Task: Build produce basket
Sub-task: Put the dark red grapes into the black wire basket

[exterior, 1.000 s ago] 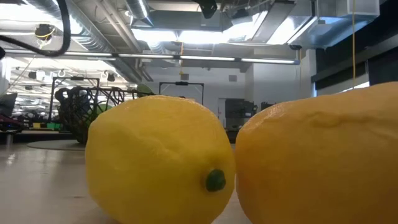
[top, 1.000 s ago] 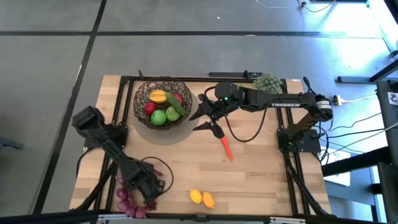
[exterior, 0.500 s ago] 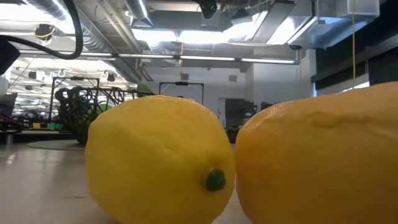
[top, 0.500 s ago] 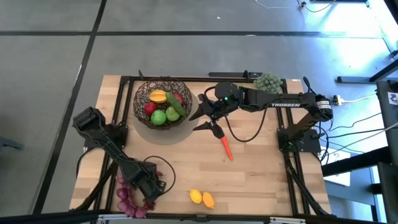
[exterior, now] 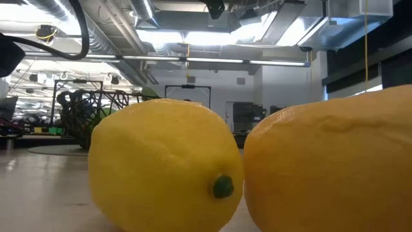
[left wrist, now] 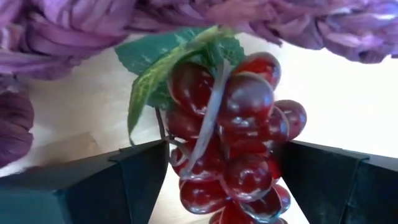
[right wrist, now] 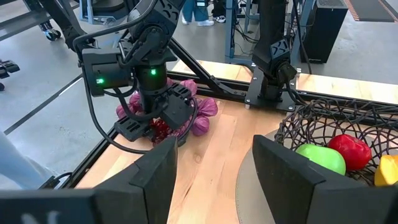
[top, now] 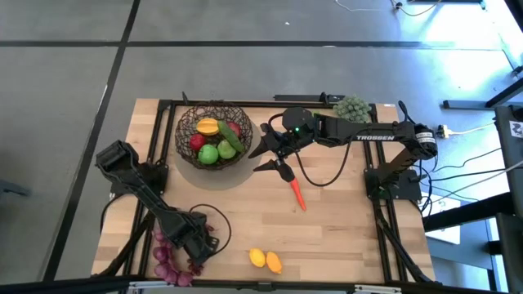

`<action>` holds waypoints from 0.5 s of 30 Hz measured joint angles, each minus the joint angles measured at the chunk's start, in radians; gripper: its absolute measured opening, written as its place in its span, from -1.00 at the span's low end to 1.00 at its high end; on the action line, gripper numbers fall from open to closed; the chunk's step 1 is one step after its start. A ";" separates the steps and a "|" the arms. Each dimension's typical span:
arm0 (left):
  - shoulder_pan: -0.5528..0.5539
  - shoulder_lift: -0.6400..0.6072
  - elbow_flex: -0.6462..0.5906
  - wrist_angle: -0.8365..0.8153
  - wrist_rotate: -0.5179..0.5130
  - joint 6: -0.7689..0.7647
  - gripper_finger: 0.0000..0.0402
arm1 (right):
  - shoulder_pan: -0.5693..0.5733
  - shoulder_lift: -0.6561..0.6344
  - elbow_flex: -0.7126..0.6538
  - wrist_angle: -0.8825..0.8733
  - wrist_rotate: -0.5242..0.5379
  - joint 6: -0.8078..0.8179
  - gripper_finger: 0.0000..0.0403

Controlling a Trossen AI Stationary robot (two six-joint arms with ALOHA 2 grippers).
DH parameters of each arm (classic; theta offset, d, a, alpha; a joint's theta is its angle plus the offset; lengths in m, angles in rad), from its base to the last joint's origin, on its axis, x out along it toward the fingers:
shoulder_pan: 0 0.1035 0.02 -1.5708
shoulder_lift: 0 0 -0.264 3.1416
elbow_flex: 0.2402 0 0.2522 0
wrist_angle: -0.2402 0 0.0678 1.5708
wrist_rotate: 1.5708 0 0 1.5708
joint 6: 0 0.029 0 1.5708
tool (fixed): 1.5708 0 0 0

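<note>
A bunch of dark red grapes with a green leaf lies on the table at the near left, beside several purple crinkled pieces. My left gripper points down over the bunch, open, one finger close on each side of it. The wire basket at the far left holds a green apple, red and orange fruit and a green piece. My right gripper hangs open above the table just right of the basket, with nothing between its fingers. An orange carrot lies on the table near it.
A lemon and an orange-yellow fruit lie side by side at the near edge and fill the low view. A pale-green bushy clump sits at the far right. The table's black frame rails run along its sides.
My left gripper has rolled a little about its own pointing line while staying over the grapes. The grapes and everything else lie as before.
</note>
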State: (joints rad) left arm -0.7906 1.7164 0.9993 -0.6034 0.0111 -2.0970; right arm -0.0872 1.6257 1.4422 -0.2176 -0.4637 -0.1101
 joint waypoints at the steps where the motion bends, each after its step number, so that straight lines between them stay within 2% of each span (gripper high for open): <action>1: 0.000 0.000 0.000 0.004 -0.001 -0.009 0.36 | 0.000 0.000 0.000 0.000 0.000 0.000 0.01; 15: -0.036 0.000 0.000 0.030 0.035 -0.003 -0.27 | 0.000 0.000 0.000 0.000 0.000 0.000 0.01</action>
State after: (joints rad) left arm -0.8269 1.7168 0.9993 -0.5735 0.0460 -2.0997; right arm -0.0875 1.6257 1.4422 -0.2176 -0.4637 -0.1100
